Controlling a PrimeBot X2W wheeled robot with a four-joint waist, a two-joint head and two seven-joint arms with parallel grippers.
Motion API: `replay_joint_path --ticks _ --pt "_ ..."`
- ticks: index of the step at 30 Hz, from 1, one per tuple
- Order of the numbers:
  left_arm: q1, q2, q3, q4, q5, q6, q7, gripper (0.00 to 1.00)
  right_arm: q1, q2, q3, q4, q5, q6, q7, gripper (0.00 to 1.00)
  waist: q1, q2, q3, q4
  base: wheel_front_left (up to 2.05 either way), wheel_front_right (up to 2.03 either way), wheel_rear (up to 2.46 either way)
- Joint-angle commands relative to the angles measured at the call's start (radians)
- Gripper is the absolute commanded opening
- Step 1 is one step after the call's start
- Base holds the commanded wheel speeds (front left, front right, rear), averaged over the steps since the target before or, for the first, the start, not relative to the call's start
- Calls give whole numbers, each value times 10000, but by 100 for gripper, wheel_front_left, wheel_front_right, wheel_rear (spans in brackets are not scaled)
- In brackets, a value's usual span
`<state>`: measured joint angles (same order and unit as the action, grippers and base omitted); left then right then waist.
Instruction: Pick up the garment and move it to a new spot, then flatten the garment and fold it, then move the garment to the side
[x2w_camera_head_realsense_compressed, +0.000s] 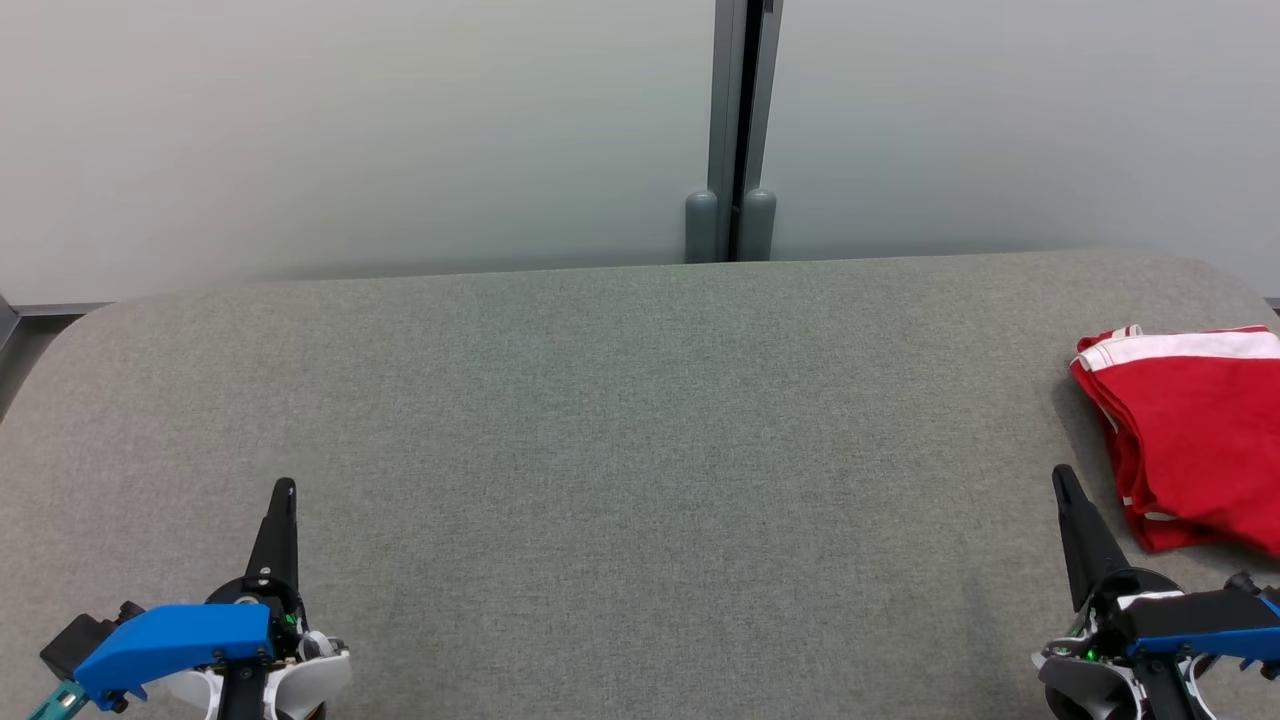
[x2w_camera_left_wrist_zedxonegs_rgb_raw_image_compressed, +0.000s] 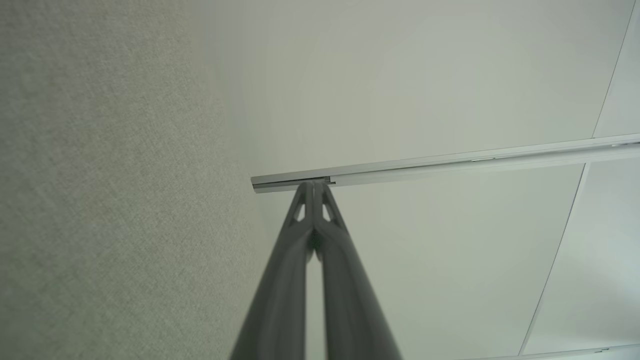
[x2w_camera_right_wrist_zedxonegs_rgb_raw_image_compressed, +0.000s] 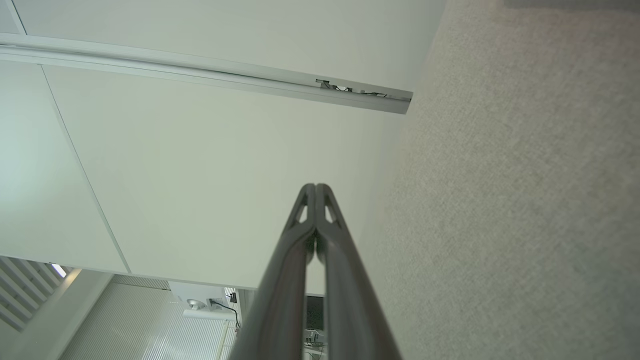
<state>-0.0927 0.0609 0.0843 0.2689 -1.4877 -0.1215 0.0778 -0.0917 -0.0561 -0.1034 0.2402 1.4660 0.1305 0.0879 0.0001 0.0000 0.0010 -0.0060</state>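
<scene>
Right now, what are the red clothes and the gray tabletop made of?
Red garment: soft matte cloth, probably knit; it folds in limp layers. Gray tabletop: looks covered in woven or felt-like fabric; fine speckled texture, no shine.

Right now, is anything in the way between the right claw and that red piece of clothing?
Nothing visible. Only a strip of bare grey table separates the shut right gripper from the folded red garment lying beside it at the table's right end.
</scene>
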Motion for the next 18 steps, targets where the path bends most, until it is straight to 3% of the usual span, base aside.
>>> replay_joint_path --ticks 1,18 --pt "-185 2 85 -92 -187 -75 65 0 -132 24 -41 -7 242 4 87 0 -1 0 2 5 0 0 0" --pt "-208 -108 288 -247 -1125 -133 347 0 -217 65 -119 51 1319 4 261 0 -1 0 17 51 0 0 0"
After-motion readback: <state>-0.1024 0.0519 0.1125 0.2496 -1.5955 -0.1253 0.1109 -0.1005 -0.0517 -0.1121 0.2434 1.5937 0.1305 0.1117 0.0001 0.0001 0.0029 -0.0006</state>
